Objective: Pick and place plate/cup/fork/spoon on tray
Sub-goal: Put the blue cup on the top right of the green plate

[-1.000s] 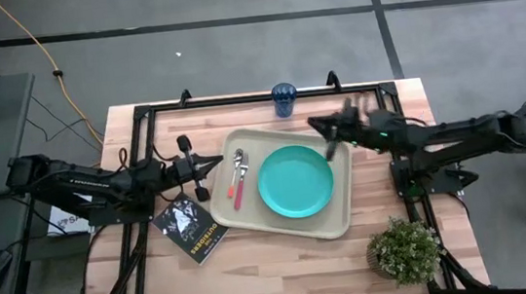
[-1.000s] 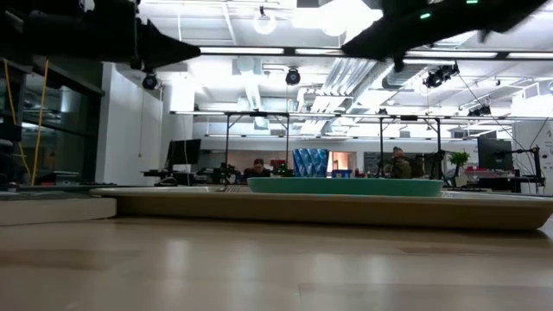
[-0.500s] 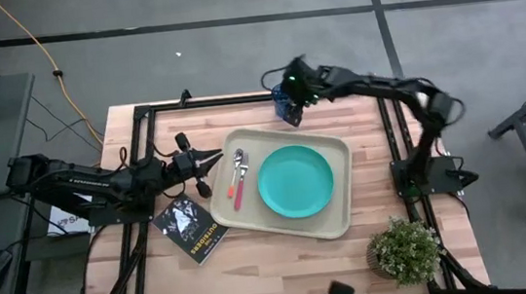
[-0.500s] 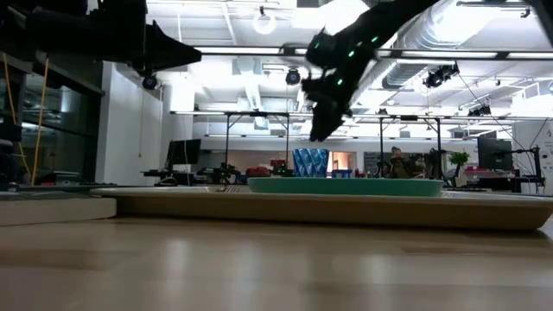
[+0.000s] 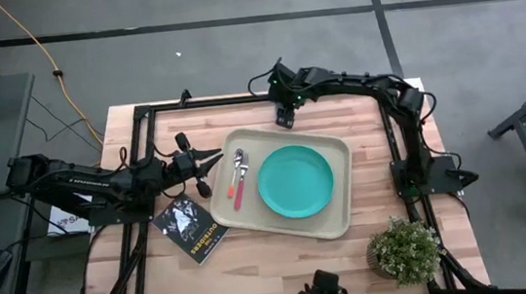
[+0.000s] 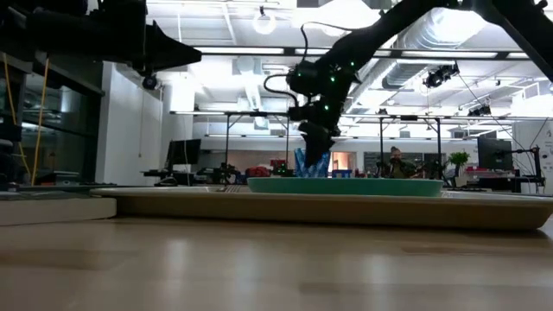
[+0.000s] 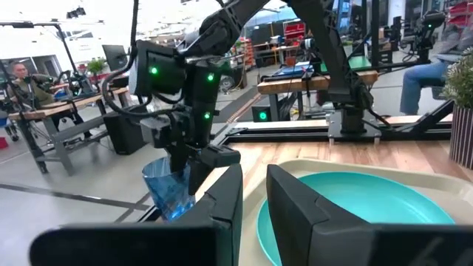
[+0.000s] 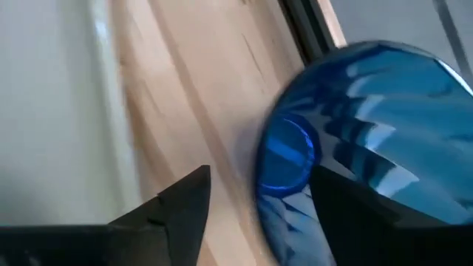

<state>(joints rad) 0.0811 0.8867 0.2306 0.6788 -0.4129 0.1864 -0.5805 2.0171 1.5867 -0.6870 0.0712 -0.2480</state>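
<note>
The dark blue cup (image 8: 369,111) stands on the wood at the table's far edge, beyond the tray (image 5: 251,217). My right gripper (image 5: 285,115) is open and comes down over the cup from above. In the right wrist view one finger (image 8: 355,214) overlaps the cup's mouth and the other (image 8: 181,210) is outside it, on the tray's side. The teal plate (image 5: 295,181), the spoon (image 5: 238,157) and the pink-handled fork (image 5: 239,194) lie in the tray. My left gripper (image 5: 209,159) hovers at the tray's left rim with a narrow gap between its fingers and nothing in it. My right gripper stands with its fingers on either side of the cup's wall (image 7: 171,181), pointing down. Whether a finger touches the cup, I cannot tell.
A black booklet (image 5: 191,229) lies left of the tray's near corner. A potted plant (image 5: 406,249) stands at the near right. Black frame rails (image 5: 238,99) run along the far edge and both sides. Something dark (image 5: 322,292) shows at the near edge.
My right gripper has swung from above the tray's far right corner toward the table's far edge and left, then come down over the cup. The cup, plate, fork and spoon have stayed in place.
</note>
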